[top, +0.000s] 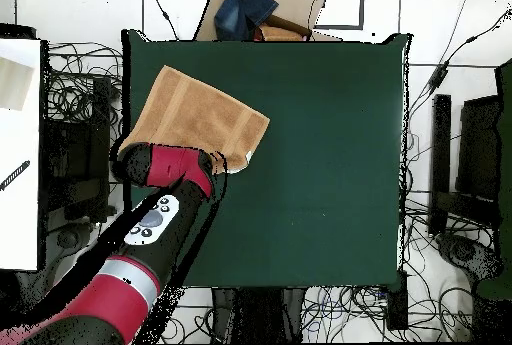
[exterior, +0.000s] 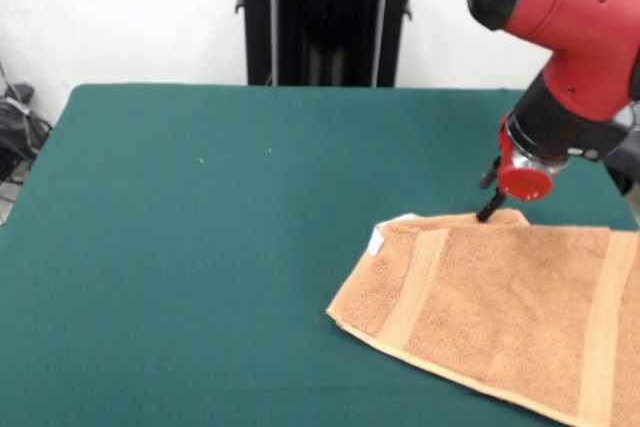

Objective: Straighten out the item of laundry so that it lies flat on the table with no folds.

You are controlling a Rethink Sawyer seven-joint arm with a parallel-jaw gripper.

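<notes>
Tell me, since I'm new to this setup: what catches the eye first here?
The red arm's gripper comes down onto the far edge of the orange-tan towel. The towel lies near a corner of the green table, its white tag at one corner, and the rest of the cloth is bare.

Dark green table (exterior: 200, 247), felt-like cover. Orange-tan towel (exterior: 500, 317) lay on it at about 4 o'clock in front view, reaching that side's edge, two woven bands, white tag (exterior: 377, 241).

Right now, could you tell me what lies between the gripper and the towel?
Nothing: in the front view the gripper reaches the towel at its far edge. In the overhead view the arm hides that spot.
</notes>
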